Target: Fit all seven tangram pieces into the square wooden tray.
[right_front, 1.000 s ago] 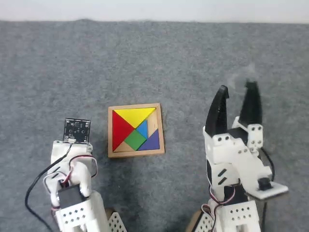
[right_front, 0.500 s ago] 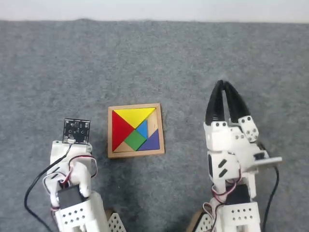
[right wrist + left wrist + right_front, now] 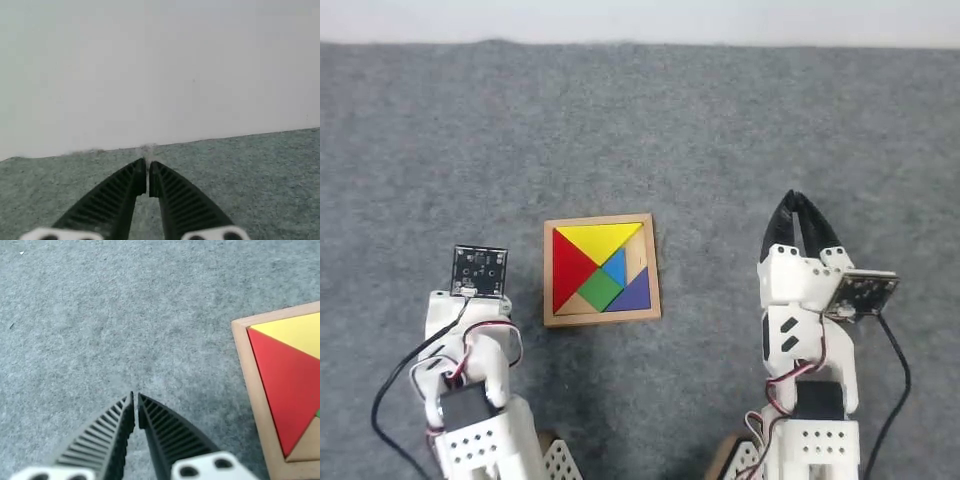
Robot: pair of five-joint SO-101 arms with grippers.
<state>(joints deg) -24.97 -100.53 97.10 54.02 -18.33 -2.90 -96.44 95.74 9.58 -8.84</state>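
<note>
**Finding the square wooden tray filled and both grippers shut on nothing**

Located the square wooden tray [image 3: 601,319] flat on the grey carpet [image 3: 720,120], between the two arms and a little to the far side of their bases.

Counted seven pieces lying flush inside its rim:
- a large yellow triangle [image 3: 598,240] along the far edge
- a large red triangle [image 3: 569,270] along the left edge
- a small blue triangle [image 3: 616,267] just right of centre
- a green square [image 3: 601,290] just to the near side of centre
- a purple triangle [image 3: 636,294] in the near right corner
- a plain wooden triangle [image 3: 577,304] at the near edge, left of the green square
- a plain wooden piece [image 3: 636,256] along the right edge

Placed the left arm [image 3: 470,350] at the near left, beside the tray. Judged the left gripper [image 3: 135,399] from its wrist view. Found it low over bare carpet just left of the tray's left rim and apart from it. Recorded its jaws as drawn together, the ribbed tips all but touching and gripping nothing.

Placed the right arm [image 3: 800,330] at the near right. Found the right gripper [image 3: 798,198] well apart from the tray and pointing to the far side. Recorded its jaws as closed, tips meeting, nothing between them. Noted in its wrist view the tips set against the far stretch of carpet and a white wall [image 3: 150,60] beyond.
</note>
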